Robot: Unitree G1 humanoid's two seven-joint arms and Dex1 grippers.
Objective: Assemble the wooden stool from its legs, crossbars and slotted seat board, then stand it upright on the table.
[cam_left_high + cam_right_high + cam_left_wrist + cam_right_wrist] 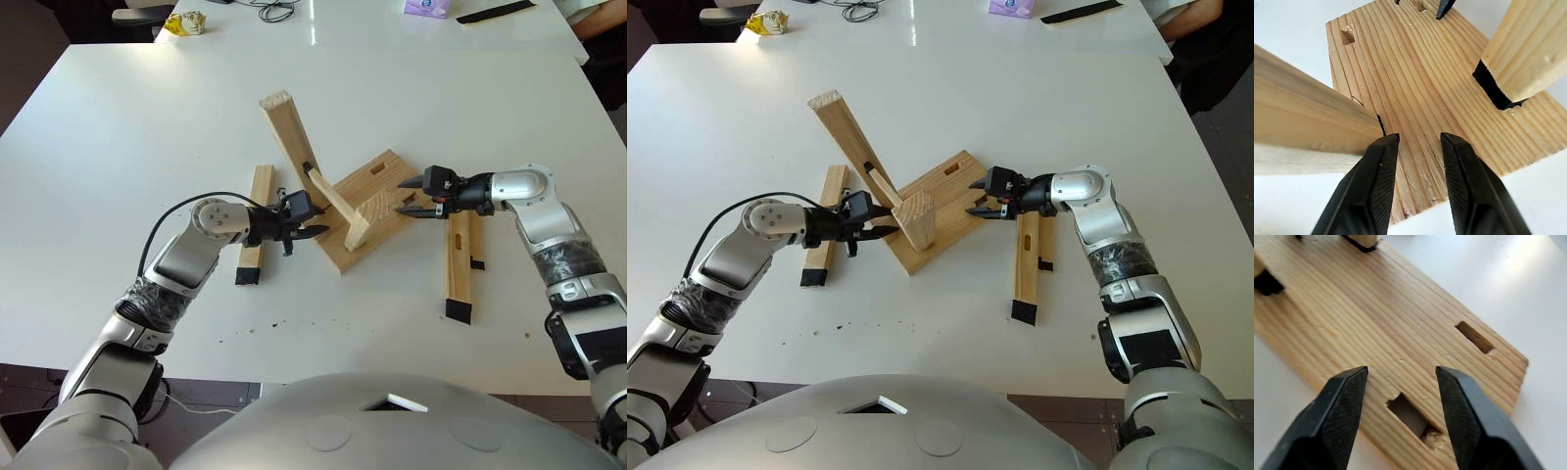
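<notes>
Seat board [384,184] lies flat on the worktop [137,127], two legs [292,132] socketed, leaning; left tool [1418,139], spread, sits at its edge, apparently to steady it; right tool [1403,369], spread, frames an empty slot [1408,413]; loose leg [458,264] waits nearby.

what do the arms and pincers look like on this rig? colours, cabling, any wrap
The left arm and right arm are silver-grey with rounded joint shells, and each has a dark, glossy wrapped band lower down. A thin black cable loops loose beside the left arm. The left pincer and right pincer are black, each with two wedge-shaped fingers tapering to points.
</notes>
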